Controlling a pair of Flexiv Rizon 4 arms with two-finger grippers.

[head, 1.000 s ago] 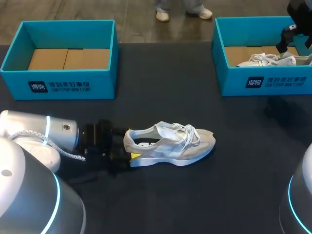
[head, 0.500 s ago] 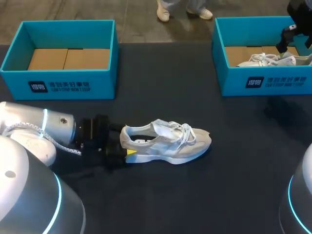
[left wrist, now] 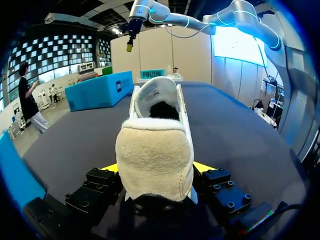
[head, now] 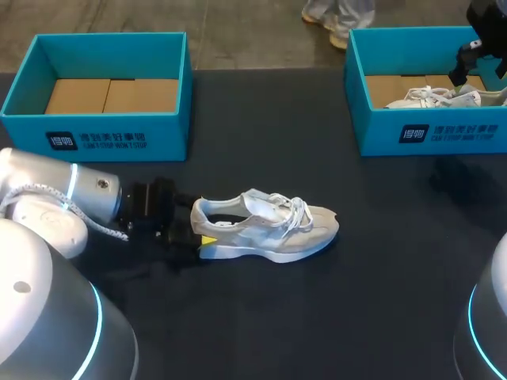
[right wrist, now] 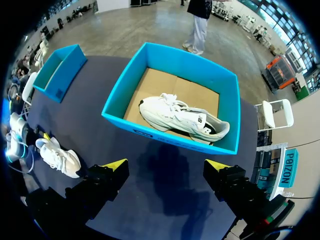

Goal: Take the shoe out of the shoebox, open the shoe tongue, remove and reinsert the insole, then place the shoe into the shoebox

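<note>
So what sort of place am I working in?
Probably a robot shoe-handling test bench: dark table, empty blue shoebox, second shoebox holding a sneaker, left gripper shut on the loose shoe's heel.

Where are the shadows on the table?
Head view: a faint shadow under the shoe in the left tool; right wrist view: a dark shadow on the table between the right tool and the shoebox.

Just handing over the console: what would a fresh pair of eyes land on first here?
A pale shoe sits on its sole in the middle of the dark table, its heel clamped between the left gripper's fingers. A second shoe lies in the teal shoebox at the far right, with the right gripper open above it.
</note>
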